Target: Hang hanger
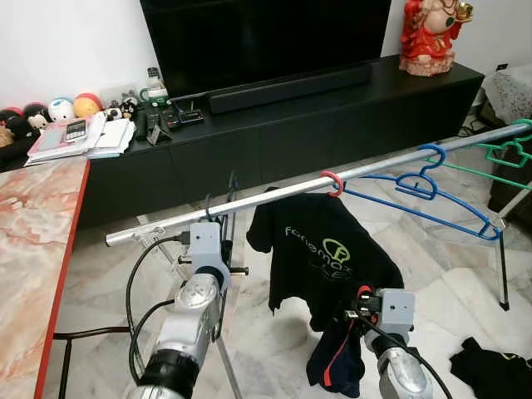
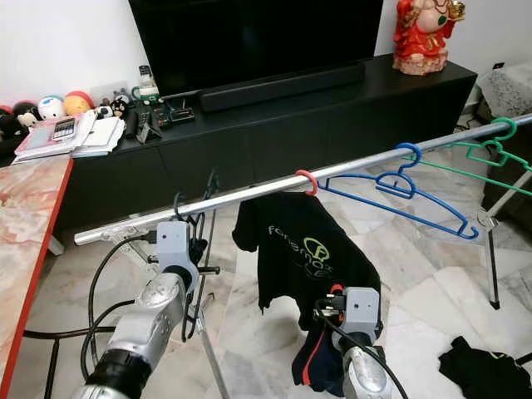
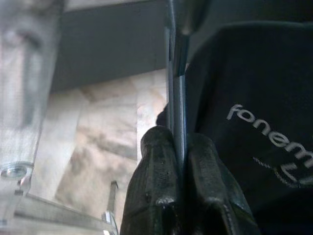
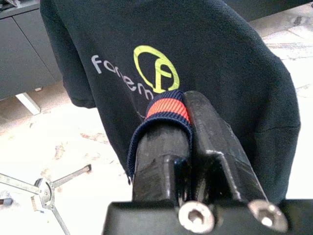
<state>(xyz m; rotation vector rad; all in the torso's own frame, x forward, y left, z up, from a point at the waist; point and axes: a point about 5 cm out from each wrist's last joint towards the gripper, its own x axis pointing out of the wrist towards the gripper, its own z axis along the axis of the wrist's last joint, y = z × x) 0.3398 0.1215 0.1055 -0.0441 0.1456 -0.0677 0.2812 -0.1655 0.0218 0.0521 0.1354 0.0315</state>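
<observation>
Pinching the dark hanger [image 3: 175, 73] in my left claw [image 3: 178, 147] beside the rail [image 1: 249, 199], my right claw [image 4: 188, 122] clamping cloth [image 4: 164, 110], I judged hooking it came next

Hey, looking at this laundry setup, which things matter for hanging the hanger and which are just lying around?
Belongs to the job:
- dark hanger, pinched in the left tool
- metal rail
- navy garment, pinched in the right tool
- black T-shirt on a red hanger

Lying about:
- blue hanger, green hanger
- TV, soundbar
- papers
- red figurine
</observation>
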